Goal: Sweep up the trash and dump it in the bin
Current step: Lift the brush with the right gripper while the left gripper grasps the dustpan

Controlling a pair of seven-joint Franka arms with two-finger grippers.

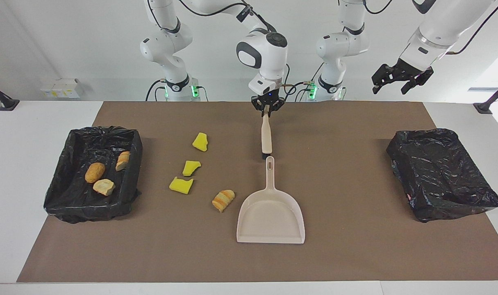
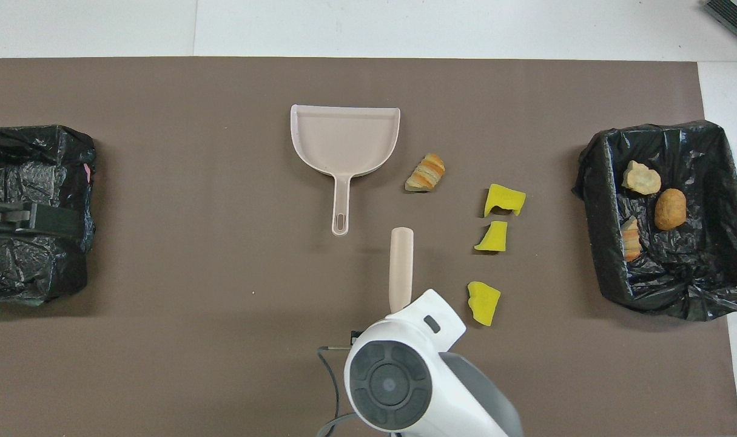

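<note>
While scanning the facing view from 9 o'clock over to 3, first up is the black-lined bin at the right arm's end of the surface, with three orange-tan lumps already sitting in it. Next along on the brown mat are three yellow scraps, strung in a loose line running from 12 toward 6, none touching each other. One striped bread lump lies at about 10 o'clock of the dustpan, just beside its pan edge but apart from it.

Dead centre, the right hand has its fingers clamped together on the top end of the beige brush. That brush is held closer to level than upright, with its dark bristle tip right by the end of the dustpan's handle, at the pan's 12 o'clock; can't tell whether the tip touches the mat. From the overhead view the brush sits between the dustpan handle and the yellow scraps.

Further toward 3 o'clock, the left hand hangs high up in the air over the left arm's end of the surface, fingers spread apart, holding nothing, just starting to move. Below it sits a second black-lined bin, nothing visible inside
</note>
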